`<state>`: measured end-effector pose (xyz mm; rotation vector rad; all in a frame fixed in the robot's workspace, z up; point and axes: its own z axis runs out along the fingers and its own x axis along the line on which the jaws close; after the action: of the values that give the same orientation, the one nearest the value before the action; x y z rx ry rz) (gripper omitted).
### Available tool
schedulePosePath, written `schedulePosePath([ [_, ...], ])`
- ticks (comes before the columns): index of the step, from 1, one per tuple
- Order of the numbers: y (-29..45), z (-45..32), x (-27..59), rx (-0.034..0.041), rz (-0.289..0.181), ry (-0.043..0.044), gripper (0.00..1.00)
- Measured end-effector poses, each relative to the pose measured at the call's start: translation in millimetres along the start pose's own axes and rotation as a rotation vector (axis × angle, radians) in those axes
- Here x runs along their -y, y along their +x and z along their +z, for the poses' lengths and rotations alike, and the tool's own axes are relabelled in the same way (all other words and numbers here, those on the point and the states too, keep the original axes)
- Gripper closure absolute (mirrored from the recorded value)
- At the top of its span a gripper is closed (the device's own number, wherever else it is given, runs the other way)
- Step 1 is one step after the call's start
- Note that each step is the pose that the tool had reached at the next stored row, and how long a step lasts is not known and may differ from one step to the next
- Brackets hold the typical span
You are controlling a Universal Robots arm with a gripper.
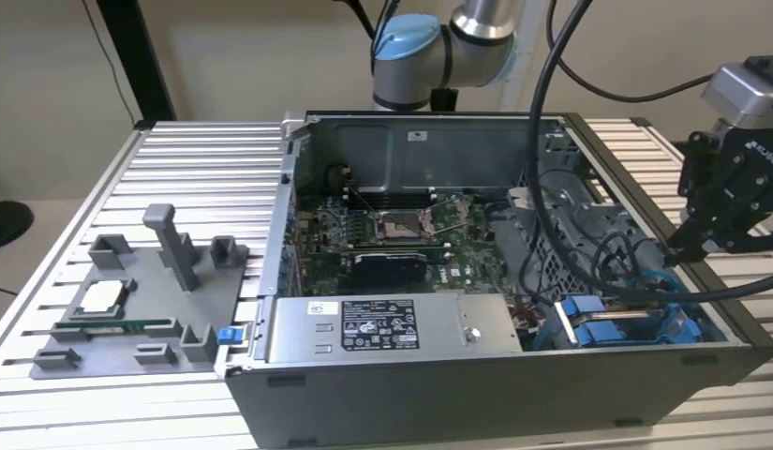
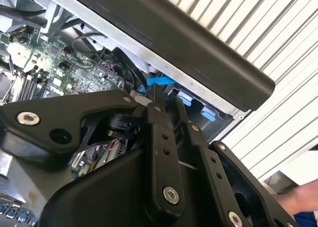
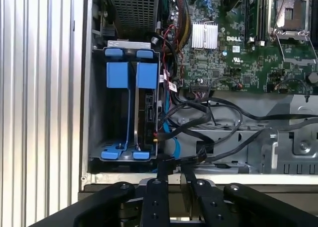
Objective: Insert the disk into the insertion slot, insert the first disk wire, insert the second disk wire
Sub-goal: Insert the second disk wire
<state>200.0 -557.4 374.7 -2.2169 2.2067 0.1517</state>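
Note:
The insertion slot (image 1: 617,323), a grey metal bay with bright blue rails, sits in the open case's corner at the exterior view's right. In the first wrist view the slot (image 3: 121,155) holds a blue-framed part standing on edge with a dark connector; I cannot tell whether that is the disk. Blue (image 3: 174,145) and black wires (image 3: 218,113) lie loose beside the bay. My gripper (image 1: 686,251) hangs over the case rim next to the slot. Its fingertips (image 3: 163,165) are close together, in both wrist views (image 2: 166,95). A black wire runs right at the tips; whether it is gripped is unclear.
The open computer case (image 1: 486,366) lies on a ribbed aluminium table. A grey power supply box (image 1: 386,323) sits along its near wall, the motherboard (image 1: 386,234) behind it. A grey fixture with small parts (image 1: 136,300) stands at the exterior view's left.

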Motion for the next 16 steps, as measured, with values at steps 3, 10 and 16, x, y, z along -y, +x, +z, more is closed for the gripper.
schedulePosePath([
  [3,4.3,0.4,0.7,0.0022,0.000,-0.0009,0.00],
  [10,5.6,6.6,1.0,0.0158,0.010,-0.0002,0.00],
  [16,5.7,8.5,0.8,0.0456,0.038,0.0022,0.00],
])
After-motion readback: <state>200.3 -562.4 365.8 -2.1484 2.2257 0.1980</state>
